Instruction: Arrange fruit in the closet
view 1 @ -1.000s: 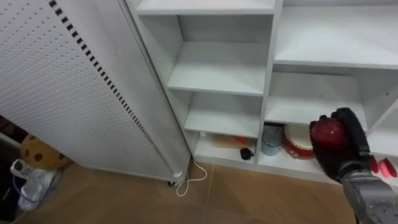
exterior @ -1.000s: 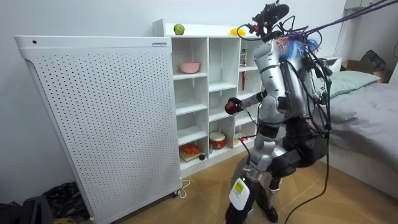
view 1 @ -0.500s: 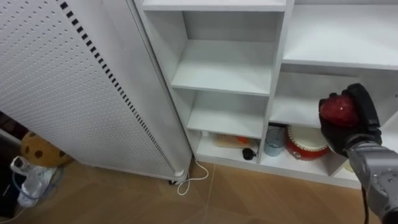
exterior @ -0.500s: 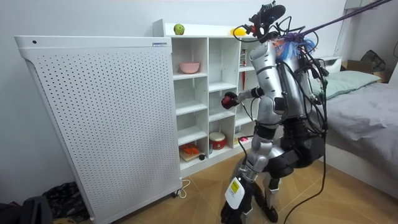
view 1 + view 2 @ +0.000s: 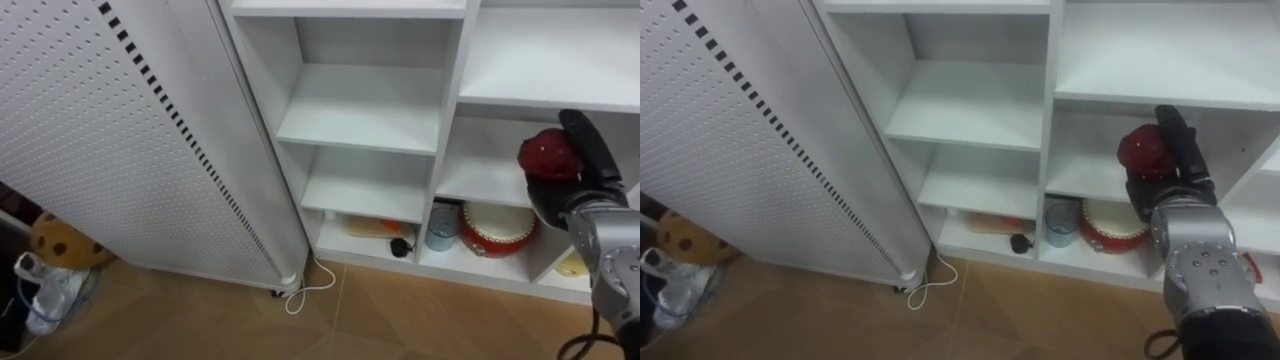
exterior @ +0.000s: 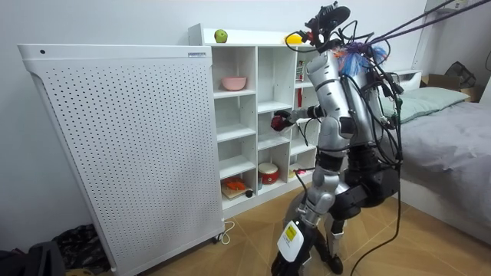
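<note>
The right hand (image 5: 578, 185) curls round the red fruit (image 5: 547, 155) before the closet (image 5: 455, 110), and it looks light, firm and roll-prone, best cupped underneath.

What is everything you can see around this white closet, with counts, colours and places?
closet: one, white, before the robot
perforated panel: one, white, left of the closet
red fruit: one, dark red, in the right hand
green fruit: one, green, on top of the closet
yellow fruit: one, yellow, on top of the closet
bowl: one, pink, upper shelf
round container: one, red with pale top, bottom shelf
cup: one, blue-grey, bottom shelf, left of the container
cable: one, white, floor by the panel's foot
spotted brown thing: one, brown and yellow, floor at left
bed: one, grey, room view's right
right hand: one, dark, curled round the red fruit
</note>
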You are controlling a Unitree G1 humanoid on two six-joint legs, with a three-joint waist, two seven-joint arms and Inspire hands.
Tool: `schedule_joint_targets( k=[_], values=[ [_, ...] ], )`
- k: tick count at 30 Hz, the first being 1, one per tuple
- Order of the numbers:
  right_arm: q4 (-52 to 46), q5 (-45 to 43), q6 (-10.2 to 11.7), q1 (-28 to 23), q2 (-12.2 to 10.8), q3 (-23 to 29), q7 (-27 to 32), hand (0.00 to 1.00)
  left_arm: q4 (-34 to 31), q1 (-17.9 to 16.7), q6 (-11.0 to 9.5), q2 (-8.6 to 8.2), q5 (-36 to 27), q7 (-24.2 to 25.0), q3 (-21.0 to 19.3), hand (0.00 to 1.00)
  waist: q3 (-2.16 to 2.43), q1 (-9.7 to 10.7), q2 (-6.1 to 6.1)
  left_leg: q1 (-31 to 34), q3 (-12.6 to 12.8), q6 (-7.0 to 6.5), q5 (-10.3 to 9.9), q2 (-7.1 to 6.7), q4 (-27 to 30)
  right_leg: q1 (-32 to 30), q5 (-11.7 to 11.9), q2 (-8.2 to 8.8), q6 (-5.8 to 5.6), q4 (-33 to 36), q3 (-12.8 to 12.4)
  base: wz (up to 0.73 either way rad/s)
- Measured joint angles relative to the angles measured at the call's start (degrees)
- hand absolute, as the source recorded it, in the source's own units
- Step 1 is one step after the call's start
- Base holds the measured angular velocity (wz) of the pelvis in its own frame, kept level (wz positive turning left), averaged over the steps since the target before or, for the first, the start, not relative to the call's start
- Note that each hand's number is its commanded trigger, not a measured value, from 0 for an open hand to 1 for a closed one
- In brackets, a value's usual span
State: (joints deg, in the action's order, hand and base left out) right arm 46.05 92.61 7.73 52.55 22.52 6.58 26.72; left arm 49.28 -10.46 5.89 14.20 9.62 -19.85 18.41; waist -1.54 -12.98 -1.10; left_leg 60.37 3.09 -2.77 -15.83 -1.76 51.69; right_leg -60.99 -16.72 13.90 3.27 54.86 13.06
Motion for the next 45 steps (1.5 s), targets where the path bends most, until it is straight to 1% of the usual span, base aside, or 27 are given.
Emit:
schedule_joint_targets(
  k=[1,5,9,14,21,25,33,36,40,42,44,45],
  values=[
    [0.0,0.1,0.0,0.0,0.0,0.4,0.2,0.00,-0.1,-0.2,0.0,0.00,0.0,0.0,0.0,0.00,-0.01,0.0,-0.23,0.0,0.0,0.00,0.0,-0.05,0.0,0.0,-0.1,0.01,-0.25,0.0,-0.1,0.00],
    [0.0,0.2,0.5,0.0,0.5,0.5,0.9,0.00,-0.2,-0.2,-0.1,0.01,0.0,0.0,0.1,0.00,-0.12,-0.3,-0.88,0.0,-0.1,-0.01,0.0,-0.07,0.0,-0.1,-0.2,0.01,-0.23,0.0,-0.1,0.00],
    [0.1,0.4,0.5,0.0,1.0,0.5,1.3,0.00,-0.2,-0.3,-0.4,0.08,0.0,0.1,1.1,0.00,-0.14,-0.3,-1.02,-0.1,-0.1,-0.04,-0.1,-0.05,0.0,-0.1,-0.2,-0.04,-0.16,0.0,-0.2,0.00],
    [0.1,0.4,0.5,0.0,2.6,0.6,0.4,0.00,-1.5,-1.0,-0.6,0.12,0.1,0.4,2.2,0.00,-0.14,-0.2,-1.02,-0.3,0.0,-0.04,-0.3,-0.07,-0.1,0.0,-0.4,-0.03,-0.01,0.2,-0.3,0.00],
    [0.3,0.4,0.3,0.0,2.6,0.7,0.3,0.00,-2.0,-1.4,-0.6,0.16,0.1,0.4,2.2,0.00,-0.14,-0.1,-1.00,-1.1,0.5,0.19,-0.7,-0.04,0.0,0.3,-1.0,0.00,0.22,0.9,-0.8,0.00],
    [0.3,0.4,0.2,0.0,2.6,0.7,0.0,0.00,-2.0,-1.6,-0.8,0.16,0.1,0.4,2.2,0.00,-0.14,-0.2,-1.01,-1.2,0.8,0.27,-0.7,0.06,0.0,0.3,-1.1,0.00,0.40,1.0,-0.7,0.00],
    [0.7,0.4,0.2,0.0,2.6,0.7,-0.9,0.00,-3.3,-2.4,-1.0,0.17,0.1,0.8,2.2,0.00,-0.14,-0.1,-1.01,-1.2,0.7,0.24,-0.7,0.05,0.0,0.4,-1.2,0.05,0.34,1.0,-0.7,0.00],
    [1.4,0.9,-0.1,-0.1,2.6,0.7,-2.1,0.00,-3.4,-2.5,-1.0,0.17,0.1,0.9,2.2,0.00,-0.15,-0.1,-1.01,-1.5,0.8,0.19,-0.8,0.11,0.0,0.6,-1.2,0.03,0.34,0.9,-0.7,0.00],
    [5.9,1.4,-0.4,-0.4,2.5,0.6,-6.3,0.00,-3.2,-2.6,-0.8,0.32,0.1,2.2,2.0,0.00,-0.20,-0.6,-0.96,-3.7,0.8,0.30,-1.4,0.26,-0.1,2.8,-1.4,-0.17,0.31,0.7,-0.8,-0.03],
    [7.6,1.4,-1.1,-1.6,2.6,0.6,-8.5,0.00,-3.0,-2.6,-0.8,0.47,0.1,3.0,1.8,0.00,-0.22,-0.8,-0.98,-5.2,0.6,0.34,-1.7,0.49,-0.2,4.7,-1.6,-0.29,0.23,0.2,-0.3,-0.03],
    [9.8,1.4,-2.3,-4.7,2.6,0.6,-11.9,0.00,-2.9,-2.6,-0.3,0.77,0.2,4.0,1.7,0.00,-0.40,-1.1,-0.87,-8.0,0.2,0.51,-2.0,0.92,-1.0,7.9,-1.9,-1.12,-0.17,-1.2,0.0,0.00],
    [10.9,1.4,-2.6,-5.2,2.6,0.4,-12.6,0.00,-3.0,-2.6,-0.1,0.90,0.1,4.3,1.8,0.00,-0.47,-1.1,-0.81,-8.8,0.2,0.60,-2.0,1.01,-1.4,8.8,-1.9,-1.17,-0.21,-1.7,0.2,-0.04]
  ],
)
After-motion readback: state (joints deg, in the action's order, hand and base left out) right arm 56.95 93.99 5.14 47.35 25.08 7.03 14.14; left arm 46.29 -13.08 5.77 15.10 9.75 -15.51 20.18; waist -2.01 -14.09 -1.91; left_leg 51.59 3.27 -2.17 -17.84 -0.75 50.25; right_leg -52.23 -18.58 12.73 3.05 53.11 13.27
